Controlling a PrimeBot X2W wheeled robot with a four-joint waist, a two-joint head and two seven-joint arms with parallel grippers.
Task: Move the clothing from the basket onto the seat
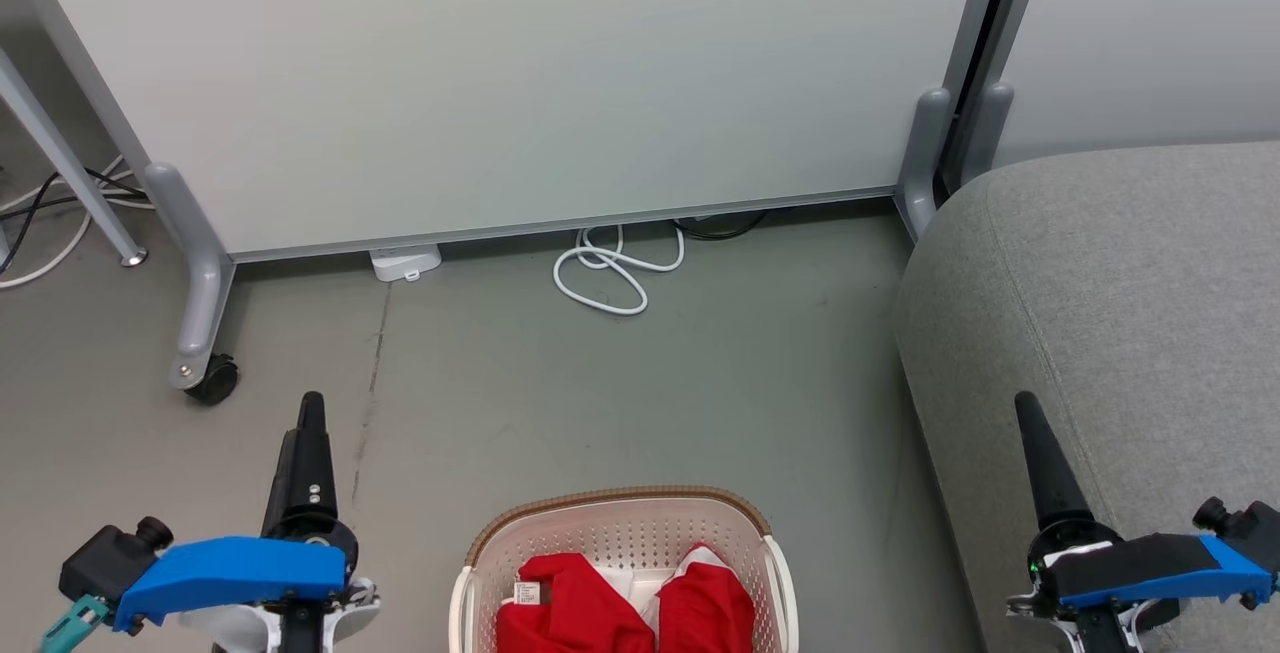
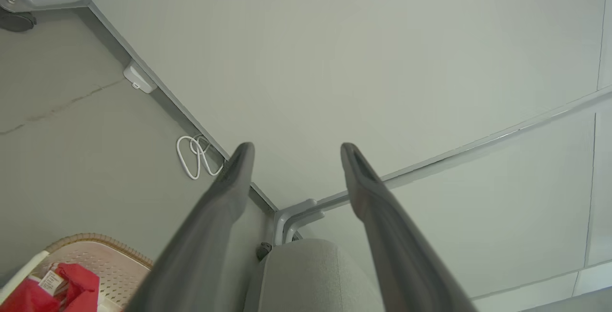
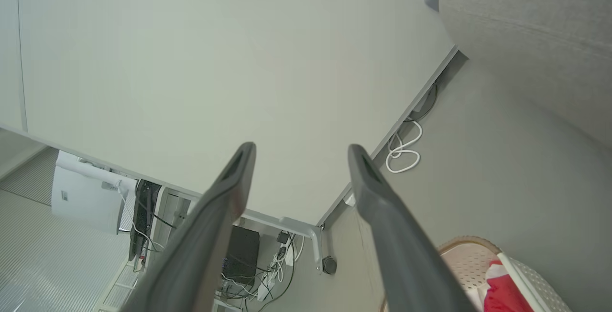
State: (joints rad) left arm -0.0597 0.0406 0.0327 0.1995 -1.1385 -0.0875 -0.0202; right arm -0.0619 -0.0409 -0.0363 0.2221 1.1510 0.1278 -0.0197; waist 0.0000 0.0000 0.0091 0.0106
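Clothing (image 1: 570,613) sits in the basket (image 1: 620,533) as two red bunches side by side (white tag on the left one). The frame edge cuts them off, so their long axis is hard to call. The basket stands on the grey floor (image 1: 600,393), near the grey seat (image 1: 1130,313) and to its left. A white rolling panel (image 1: 500,83) is behind, with a coiled white cable (image 1: 612,278) at its foot. Left gripper (image 2: 296,152) and right gripper (image 3: 301,152) are both spread wide, holding nothing.

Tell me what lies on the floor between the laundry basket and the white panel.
In the head view, mostly bare grey floor; a coiled white cable and a small white device lie at the foot of the white panel, well apart from the laundry basket.
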